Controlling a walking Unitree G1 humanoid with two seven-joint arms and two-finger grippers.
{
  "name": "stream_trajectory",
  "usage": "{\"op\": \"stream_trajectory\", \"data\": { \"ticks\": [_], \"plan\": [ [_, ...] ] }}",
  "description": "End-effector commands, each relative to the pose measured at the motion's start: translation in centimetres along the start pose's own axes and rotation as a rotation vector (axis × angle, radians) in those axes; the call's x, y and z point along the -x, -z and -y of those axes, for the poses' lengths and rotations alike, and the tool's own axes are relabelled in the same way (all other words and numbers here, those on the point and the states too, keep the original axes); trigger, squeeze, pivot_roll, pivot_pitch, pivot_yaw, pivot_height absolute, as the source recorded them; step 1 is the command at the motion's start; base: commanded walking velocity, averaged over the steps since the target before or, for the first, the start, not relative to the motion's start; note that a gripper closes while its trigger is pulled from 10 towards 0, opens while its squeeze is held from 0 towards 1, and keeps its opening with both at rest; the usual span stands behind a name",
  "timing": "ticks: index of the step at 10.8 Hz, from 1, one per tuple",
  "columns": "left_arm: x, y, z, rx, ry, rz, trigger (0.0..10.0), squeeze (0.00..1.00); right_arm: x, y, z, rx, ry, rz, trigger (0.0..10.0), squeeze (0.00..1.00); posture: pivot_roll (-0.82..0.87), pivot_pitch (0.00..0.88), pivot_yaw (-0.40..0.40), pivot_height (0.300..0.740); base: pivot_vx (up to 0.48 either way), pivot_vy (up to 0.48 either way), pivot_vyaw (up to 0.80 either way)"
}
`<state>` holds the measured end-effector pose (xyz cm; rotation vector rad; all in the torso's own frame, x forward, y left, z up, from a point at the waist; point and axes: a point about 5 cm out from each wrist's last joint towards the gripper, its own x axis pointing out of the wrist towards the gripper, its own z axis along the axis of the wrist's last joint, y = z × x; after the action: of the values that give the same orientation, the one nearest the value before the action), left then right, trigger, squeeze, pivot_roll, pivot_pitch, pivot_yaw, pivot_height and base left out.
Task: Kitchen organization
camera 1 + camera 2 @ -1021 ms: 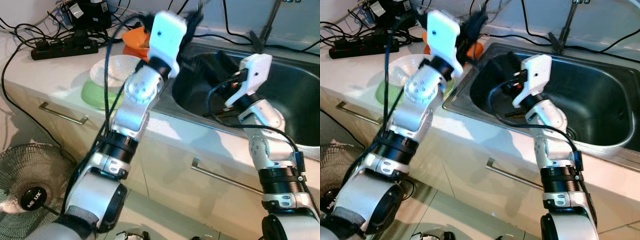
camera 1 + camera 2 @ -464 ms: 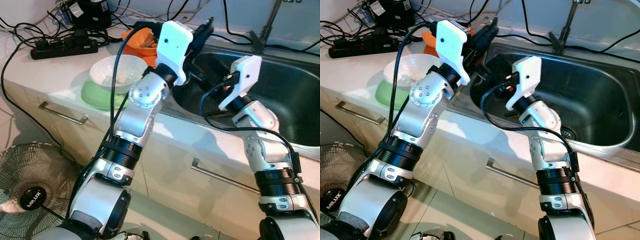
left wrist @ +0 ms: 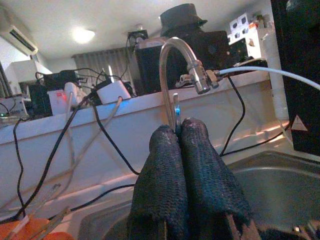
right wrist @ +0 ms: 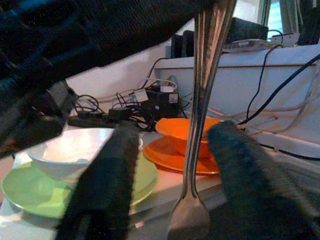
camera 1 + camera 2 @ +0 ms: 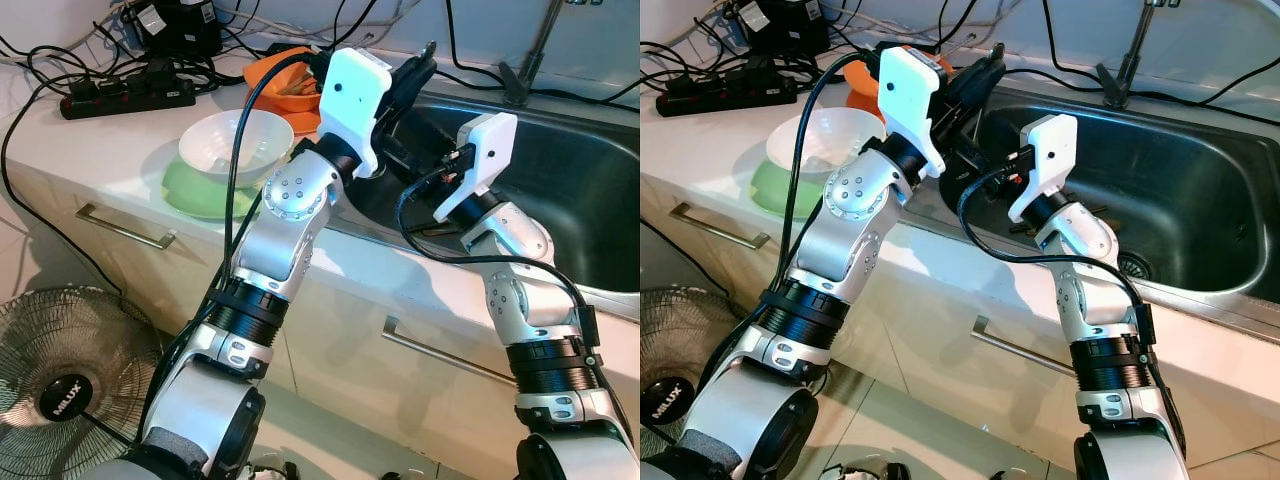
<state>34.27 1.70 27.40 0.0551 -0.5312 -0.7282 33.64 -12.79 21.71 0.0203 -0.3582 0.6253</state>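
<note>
One spoon (image 4: 200, 125) was held clenched in the left gripper (image 3: 181, 150), which was near the sink (image 5: 590, 200) rim. The right gripper (image 4: 170, 165), spread wide, was placed around its handle, suggesting a handover.

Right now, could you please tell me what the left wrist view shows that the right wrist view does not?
Left wrist view: the curved faucet above the sink, behind the left gripper, jaws shut on a thin metal utensil. Right wrist view: a white bowl on a green plate, and the right gripper, jaws open either side of the hanging utensil. Both: the utensil, the orange dishes and trailing cables.
</note>
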Motion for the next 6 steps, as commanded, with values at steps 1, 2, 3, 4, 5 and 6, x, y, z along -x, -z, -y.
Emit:
{"op": "stream_trajectory", "data": {
  "ticks": [1,2,3,4,5,6],
  "plan": [
    [0.04,-0.38,0.09,-0.004,0.015,0.013,10.0,0.0,0.04,0.06,0.08,-0.003,0.013,0.001,0.0,0.0,0.0,0.029,0.047,0.74,0.0,0.0,0.0],
    [0.06,-0.35,0.11,-0.002,0.017,0.011,10.0,0.0,0.03,0.01,0.12,-0.005,0.016,0.005,0.0,0.0,0.0,0.03,0.048,0.74,0.0,0.0,0.0],
    [0.05,-0.33,0.18,0.0,0.02,0.009,10.0,0.0,0.01,0.0,0.12,-0.006,0.016,0.005,0.0,0.0,0.0,0.033,0.048,0.74,0.0,0.0,0.0],
    [0.05,-0.31,0.26,0.004,0.023,0.005,10.0,0.0,0.01,0.02,0.1,-0.008,0.016,0.005,0.0,0.0,0.0,0.038,0.049,0.74,0.0,0.0,0.0],
    [0.07,-0.26,0.3,0.007,0.026,0.002,10.0,0.0,0.01,0.06,0.05,-0.01,0.015,0.005,0.0,0.0,0.0,0.042,0.05,0.74,0.0,0.0,0.0],
    [0.06,-0.24,0.33,0.009,0.027,0.001,10.0,0.0,0.01,0.07,0.04,-0.011,0.015,0.005,0.0,0.0,0.0,0.044,0.049,0.74,0.0,0.0,0.0]
  ]
}}
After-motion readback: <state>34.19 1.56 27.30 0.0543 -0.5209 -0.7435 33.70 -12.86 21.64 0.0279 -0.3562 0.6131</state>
